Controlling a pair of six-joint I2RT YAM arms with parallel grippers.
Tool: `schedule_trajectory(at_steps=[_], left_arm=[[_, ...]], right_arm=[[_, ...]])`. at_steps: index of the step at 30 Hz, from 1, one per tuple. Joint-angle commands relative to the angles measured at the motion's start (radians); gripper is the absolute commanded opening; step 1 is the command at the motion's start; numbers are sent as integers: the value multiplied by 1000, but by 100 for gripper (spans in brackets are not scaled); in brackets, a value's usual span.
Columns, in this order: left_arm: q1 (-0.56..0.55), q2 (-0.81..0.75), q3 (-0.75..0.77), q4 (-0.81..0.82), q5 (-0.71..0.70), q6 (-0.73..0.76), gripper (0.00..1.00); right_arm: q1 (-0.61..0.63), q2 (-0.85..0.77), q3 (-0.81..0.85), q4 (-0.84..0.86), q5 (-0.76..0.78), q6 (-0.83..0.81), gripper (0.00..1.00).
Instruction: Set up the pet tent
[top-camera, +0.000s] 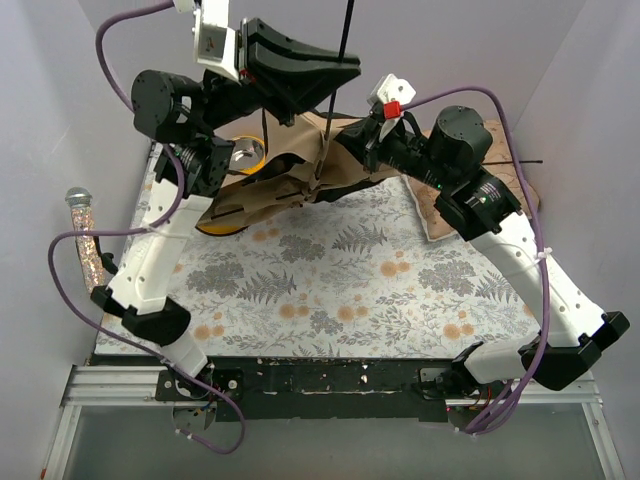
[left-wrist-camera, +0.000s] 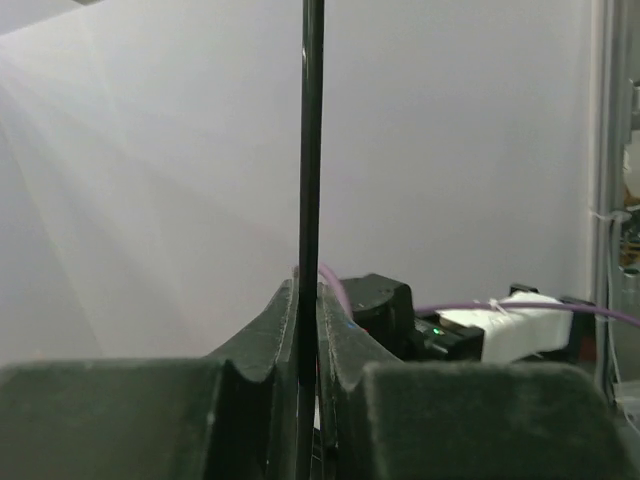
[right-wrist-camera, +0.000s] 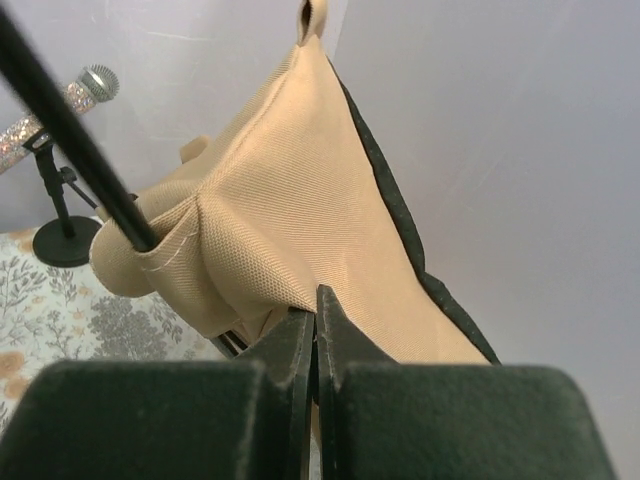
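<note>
The pet tent (top-camera: 285, 185) is a tan canvas shell with black trim, lying rumpled at the back of the table. My left gripper (top-camera: 335, 88) is raised above it and shut on a thin black tent pole (left-wrist-camera: 311, 150) that rises straight up between its fingers (left-wrist-camera: 340, 330). The pole's lower part runs down into the fabric (top-camera: 320, 165). My right gripper (right-wrist-camera: 316, 300) is shut on a fold of the tan tent canvas (right-wrist-camera: 290, 210), holding it lifted; in the top view it sits at the tent's right side (top-camera: 368, 135). Another black pole (right-wrist-camera: 70, 135) enters a canvas sleeve.
A pinkish-beige patterned cushion (top-camera: 500, 165) lies at the back right under my right arm. A yellow bowl (top-camera: 225, 228) peeks out under the tent's left side. A glittery microphone on a stand (top-camera: 82, 215) stands at the left. The floral cloth (top-camera: 330, 290) covers the table.
</note>
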Motion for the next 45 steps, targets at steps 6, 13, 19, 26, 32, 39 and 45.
schedule_trajectory(at_steps=[6,13,19,26,32,39,45], left_arm=[[203,-270,-456,92,384,-194,0],[222,-317,-494,-63,605,-183,0],[295,-394,-597,-129,717,-211,0],[347,-501,-735,-210,757,-143,0],[366,-555,-849,-204,763,-143,0],[378,-547,-879,-235,759,-157,0],[383,-555,-899,-235,774,-166,0]], right_arm=[[35,-144,-31,-77,-31,-64,1],[179,-238,-140,-251,-149,-134,1],[209,-224,-71,-420,-340,-252,79],[135,-80,134,-487,-154,-116,86],[-103,142,311,-403,-378,220,84],[-90,242,233,-184,-567,390,83],[-63,316,197,-27,-621,453,88]])
